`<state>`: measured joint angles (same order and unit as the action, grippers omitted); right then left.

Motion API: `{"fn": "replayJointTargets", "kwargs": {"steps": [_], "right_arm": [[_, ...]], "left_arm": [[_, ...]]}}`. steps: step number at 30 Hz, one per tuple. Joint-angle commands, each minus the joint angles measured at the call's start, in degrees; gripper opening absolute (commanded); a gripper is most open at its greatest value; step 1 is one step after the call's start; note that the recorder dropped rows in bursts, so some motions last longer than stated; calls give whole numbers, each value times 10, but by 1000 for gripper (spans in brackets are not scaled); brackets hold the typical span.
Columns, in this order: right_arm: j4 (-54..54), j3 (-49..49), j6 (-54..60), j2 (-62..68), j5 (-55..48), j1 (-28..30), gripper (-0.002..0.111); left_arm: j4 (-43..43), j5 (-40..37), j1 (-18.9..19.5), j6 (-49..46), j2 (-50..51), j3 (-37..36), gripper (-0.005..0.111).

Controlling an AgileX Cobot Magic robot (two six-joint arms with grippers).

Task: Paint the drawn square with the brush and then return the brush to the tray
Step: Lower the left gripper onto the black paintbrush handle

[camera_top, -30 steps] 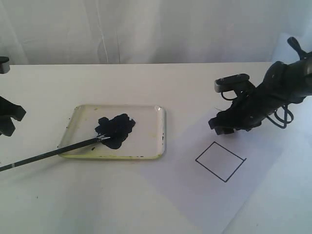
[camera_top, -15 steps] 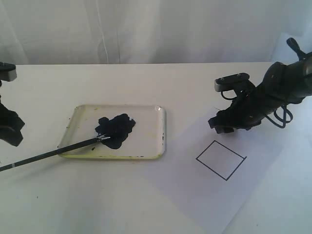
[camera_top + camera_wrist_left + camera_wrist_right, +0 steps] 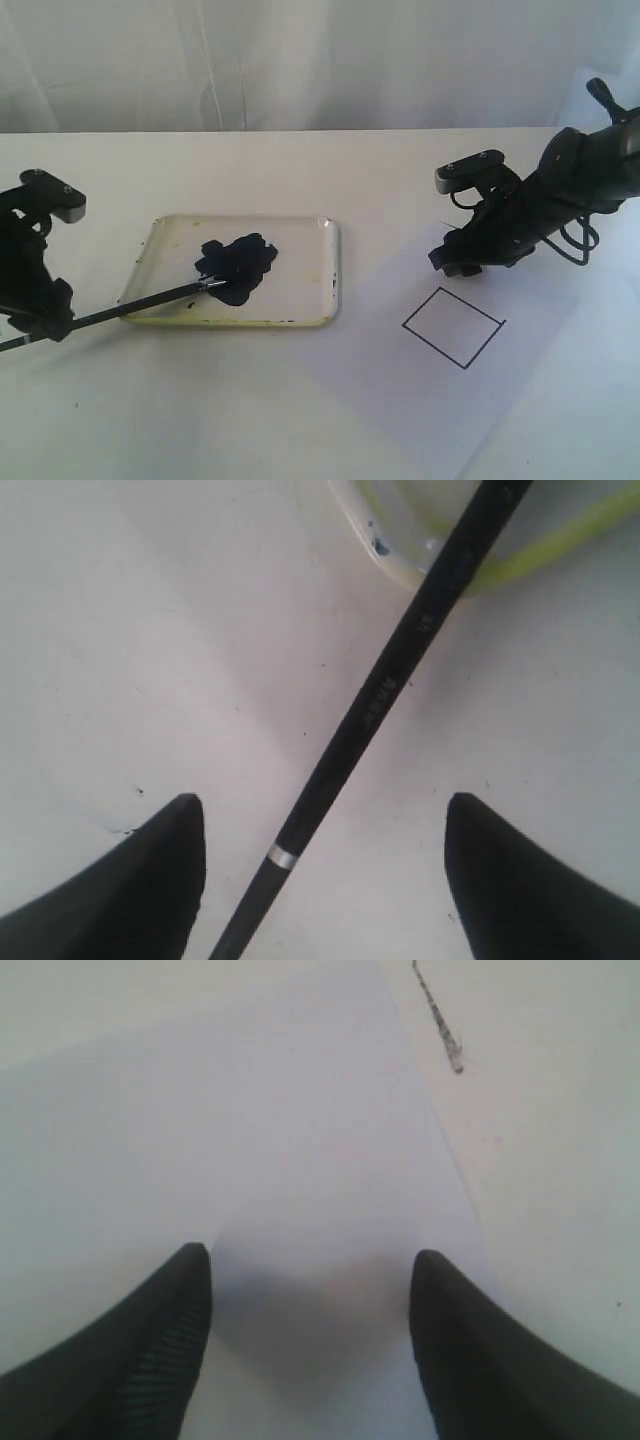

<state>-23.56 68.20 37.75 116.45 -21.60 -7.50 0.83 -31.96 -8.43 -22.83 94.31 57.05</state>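
The brush rests with its dark tip in the blue-black paint blotch of the tray, its black handle slanting over the rim onto the table; small grey print on the handle is too blurred to read. The left gripper stands wide open astride the handle's outer end, neither jaw touching it. The right gripper, open and empty, hangs over the paper sheet just beside the drawn square, whose inside is blank white.

exterior: high, overlooks table | wrists: close, downward | left shares brush
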Motion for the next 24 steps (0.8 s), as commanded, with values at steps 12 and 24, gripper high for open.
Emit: {"fn": "replayJointTargets", "kwargs": {"steps": [12, 24], "right_arm": [[1, 0, 6, 4, -8, 0, 55], [1, 0, 6, 4, -6, 0, 55]], "left_arm": [[-73, 50, -3, -159, 47, -4, 71], [-366, 33, 48, -408, 46, -4, 67]]}}
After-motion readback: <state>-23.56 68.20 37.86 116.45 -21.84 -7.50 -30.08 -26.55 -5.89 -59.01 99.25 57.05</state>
